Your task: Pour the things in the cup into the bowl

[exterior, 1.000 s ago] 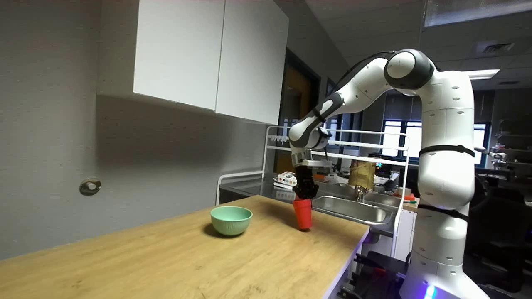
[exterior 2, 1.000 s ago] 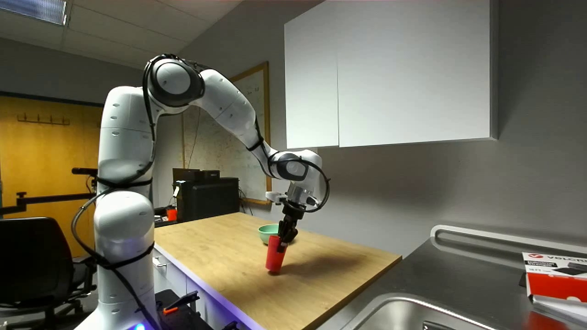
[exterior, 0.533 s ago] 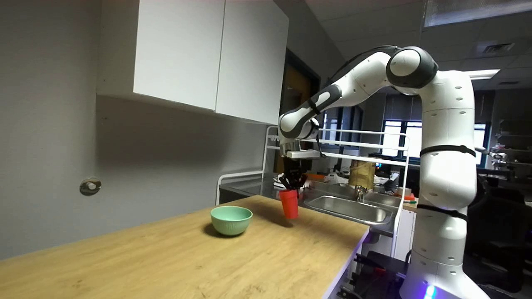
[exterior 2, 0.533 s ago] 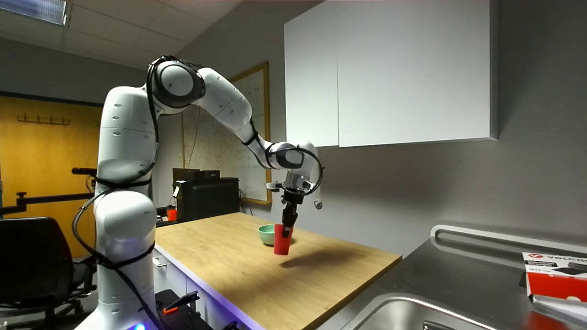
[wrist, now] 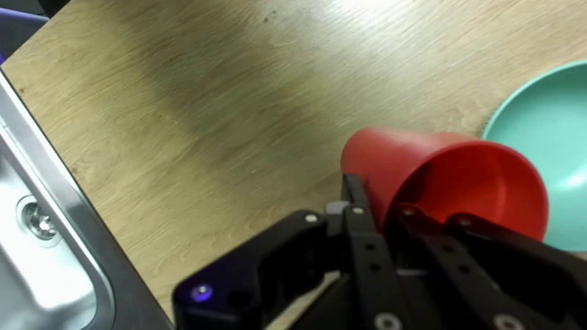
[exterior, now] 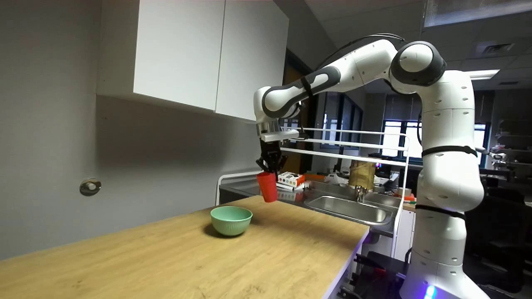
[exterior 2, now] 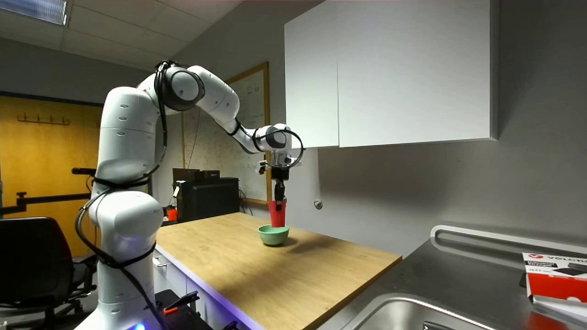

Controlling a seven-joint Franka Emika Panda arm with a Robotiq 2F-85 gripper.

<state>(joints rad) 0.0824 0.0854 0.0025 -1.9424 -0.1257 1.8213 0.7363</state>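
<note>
The cup [exterior: 267,189] has risen nearer the bowl [exterior: 231,226]; hand [wrist: 381,199] grips cup wall.

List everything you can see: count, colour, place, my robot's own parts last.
Worktop: one, brown, mid-scene
Cup: one, red, above worktop; contents not visible
Bowl: one, light green, on worktop
Counter: one, dark, beside worktop
Sink: at least one, silver, in counter
Tap: one, metallic, at sink
Rack: one, white, by sink
Box: one, red and white, on counter
Wall cabinet: one, white, above worktop
Chair: at least one, black, background
Whiteboard: one, white, background
Clutter: uncounted, mixed colours, background
Arm: one, white, beside worktop
Tool: one, black, gripping cup
</note>
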